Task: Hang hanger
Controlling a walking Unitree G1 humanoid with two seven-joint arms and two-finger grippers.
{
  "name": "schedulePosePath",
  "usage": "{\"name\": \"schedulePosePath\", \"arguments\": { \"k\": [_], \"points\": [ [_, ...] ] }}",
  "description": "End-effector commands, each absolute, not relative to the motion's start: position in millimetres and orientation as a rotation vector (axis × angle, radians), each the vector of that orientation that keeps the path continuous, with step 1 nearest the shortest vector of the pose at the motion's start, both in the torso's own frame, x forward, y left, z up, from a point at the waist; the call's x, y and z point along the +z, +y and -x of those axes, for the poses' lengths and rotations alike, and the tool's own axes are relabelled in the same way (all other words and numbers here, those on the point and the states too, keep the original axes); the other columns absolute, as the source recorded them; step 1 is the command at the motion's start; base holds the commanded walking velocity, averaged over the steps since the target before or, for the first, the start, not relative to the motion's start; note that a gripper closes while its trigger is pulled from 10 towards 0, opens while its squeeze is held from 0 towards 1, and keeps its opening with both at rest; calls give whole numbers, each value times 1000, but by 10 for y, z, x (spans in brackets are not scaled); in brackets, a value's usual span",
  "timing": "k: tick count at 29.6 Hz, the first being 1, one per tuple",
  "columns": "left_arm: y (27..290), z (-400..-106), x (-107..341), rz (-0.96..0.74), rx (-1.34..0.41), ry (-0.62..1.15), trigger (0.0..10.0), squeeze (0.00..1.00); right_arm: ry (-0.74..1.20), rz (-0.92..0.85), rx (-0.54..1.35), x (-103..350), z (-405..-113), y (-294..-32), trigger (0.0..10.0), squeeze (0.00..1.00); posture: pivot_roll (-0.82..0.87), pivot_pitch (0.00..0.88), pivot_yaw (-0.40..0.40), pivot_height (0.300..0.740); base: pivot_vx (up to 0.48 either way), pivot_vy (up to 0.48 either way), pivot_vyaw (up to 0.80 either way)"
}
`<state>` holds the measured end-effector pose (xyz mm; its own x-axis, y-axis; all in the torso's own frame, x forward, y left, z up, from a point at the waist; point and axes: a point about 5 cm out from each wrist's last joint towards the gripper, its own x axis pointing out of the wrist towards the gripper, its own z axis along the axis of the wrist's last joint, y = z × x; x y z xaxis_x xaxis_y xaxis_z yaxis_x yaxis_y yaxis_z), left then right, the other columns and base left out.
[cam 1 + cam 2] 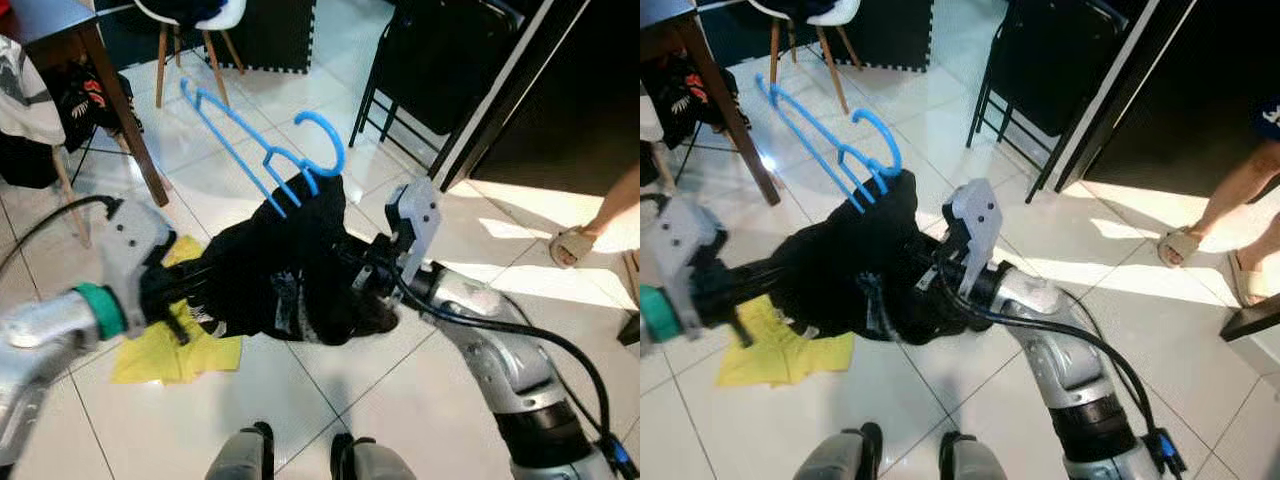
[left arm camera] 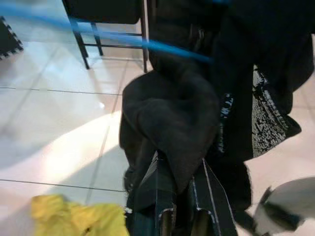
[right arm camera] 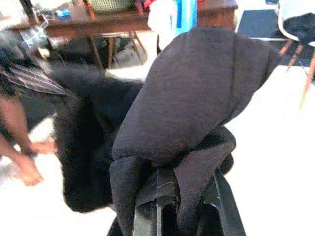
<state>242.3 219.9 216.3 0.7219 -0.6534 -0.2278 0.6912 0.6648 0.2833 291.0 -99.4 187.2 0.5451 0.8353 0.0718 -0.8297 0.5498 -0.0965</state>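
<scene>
Black garment [image 1: 290,270] is bunched mid-air between both arms, blue hanger [image 1: 262,150] poking out at 11 o'clock. Left gripper [image 2: 179,196] and right gripper [image 3: 184,199] each have their fingers pinched on a fold of cloth. Nothing's hung yet, I'd say. Glossy white tile floor [image 1: 400,400], yellow cloth [image 1: 180,350] at 8, black chair [image 1: 440,70] at 1.

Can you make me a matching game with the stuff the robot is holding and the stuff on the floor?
Things:
1. hanger
2. garment
3. cloth
4. sandal

Descriptions:
A. yellow, lying on the tiles
B. blue, sticking up out of the fabric
C. on a person's foot
D. black, held between both grippers

Pairs: 1-B, 2-D, 3-A, 4-C
</scene>
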Motion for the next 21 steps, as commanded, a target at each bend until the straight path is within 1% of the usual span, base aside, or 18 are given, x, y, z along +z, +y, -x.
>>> {"name": "schedulePosePath", "arguments": {
  "k": [1, 3, 9, 10, 11, 12, 13, 14, 16, 18, 20, 21],
  "points": [
    [2195, -2346, 2262, -408, -804, 81, 10000, 1000, -113, 121, 986, 1830, -2913, -1068, 10000, 0, 100, 142, 16, 740, 0, 0, 0],
    [2222, -2275, 2311, -415, -851, 95, 10000, 1000, -103, 173, 981, 1790, -2941, -1135, 10000, 0, 103, 142, 15, 740, 0, 0, 0],
    [2227, -2228, 2341, -400, -862, 94, 10000, 1000, -96, 198, 1011, 1786, -2938, -1174, 10000, 0, 108, 140, 13, 740, 0, 0, 0],
    [2227, -2221, 2383, -407, -875, 85, 10000, 878, -97, 193, 1049, 1808, -2907, -1166, 10000, 0, 108, 141, 17, 740, 0, 0, 0],
    [2230, -2212, 2416, -413, -888, 80, 10000, 878, -99, 191, 1077, 1820, -2884, -1160, 10000, 0, 108, 141, 17, 740, 0, 0, 0],
    [2244, -2221, 2481, -425, -896, 68, 10000, 0, -93, 196, 1135, 1837, -2834, -1148, 10000, 0, 108, 141, 17, 740, 0, 0, 0],
    [2263, -2236, 2547, -438, -900, 51, 10000, 0, -84, 195, 1189, 1850, -2785, -1131, 10000, 0, 111, 140, 19, 740, 0, 0, 0],
    [2263, -2236, 2547, -438, -900, 51, 10000, 0, -84, 195, 1189, 1850, -2785, -1131, 10000, 0, 111, 140, 19, 740, 0, 0, 0],
    [2308, -2293, 2710, -465, -916, 23, 10000, 0, -64, 201, 1332, 1882, -2640, -1066, 10000, 0, 113, 137, 23, 740, 0, 0, 0],
    [2311, -2313, 2789, -499, -950, 19, 10000, 0, -52, 223, 1426, 1887, -2542, -1011, 10000, 0, 113, 136, 23, 740, 0, 0, 0],
    [2303, -2313, 2801, -516, -967, 23, 10000, 0, -49, 236, 1452, 1882, -2516, -994, 10000, 0, 113, 136, 23, 740, 0, 0, 0],
    [2263, -2322, 2817, -543, -1007, 26, 10000, 0, -54, 254, 1474, 1875, -2500, -956, 10000, 0, 116, 135, 23, 740, 0, 0, 0]
  ]
}}
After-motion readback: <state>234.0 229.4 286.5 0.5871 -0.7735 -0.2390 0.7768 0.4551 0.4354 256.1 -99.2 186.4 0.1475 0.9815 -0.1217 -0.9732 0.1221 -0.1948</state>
